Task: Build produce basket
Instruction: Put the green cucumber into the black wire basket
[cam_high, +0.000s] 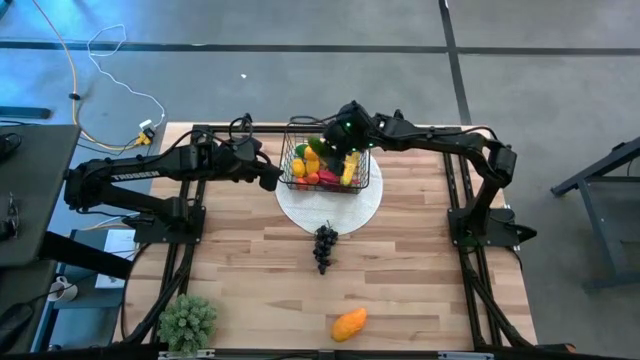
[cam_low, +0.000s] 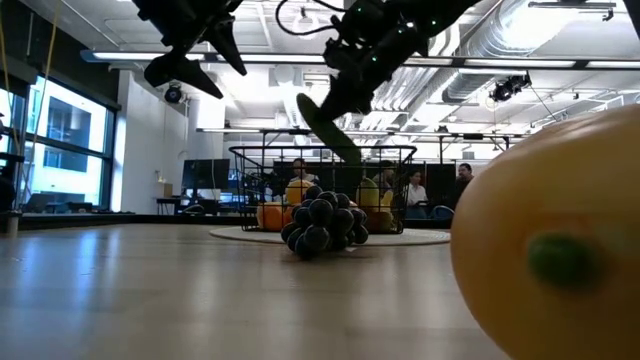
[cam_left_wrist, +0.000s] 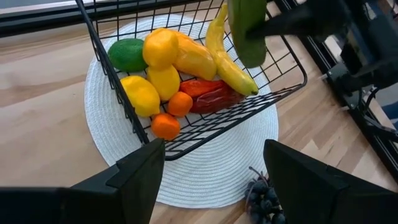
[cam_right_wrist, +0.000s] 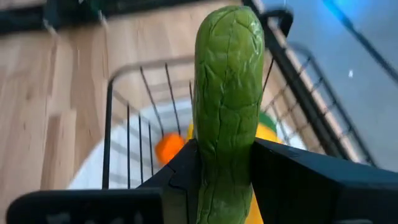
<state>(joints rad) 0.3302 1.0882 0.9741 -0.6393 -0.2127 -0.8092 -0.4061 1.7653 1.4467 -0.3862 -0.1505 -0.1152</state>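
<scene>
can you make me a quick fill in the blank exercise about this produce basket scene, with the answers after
1. The right gripper holds a green ____ above the basket.
2. The basket stands on a round white ____.
3. The dark grapes lie on the table, ____ the basket.
4. The left gripper is ____ and holds nothing.

Missing words: cucumber; placemat; outside; open

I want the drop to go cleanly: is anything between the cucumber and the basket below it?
Nothing visible blocks it. The right gripper holds the cucumber above the open top of the basket. The banana and lemons already lie inside, so it would land on them.
</scene>
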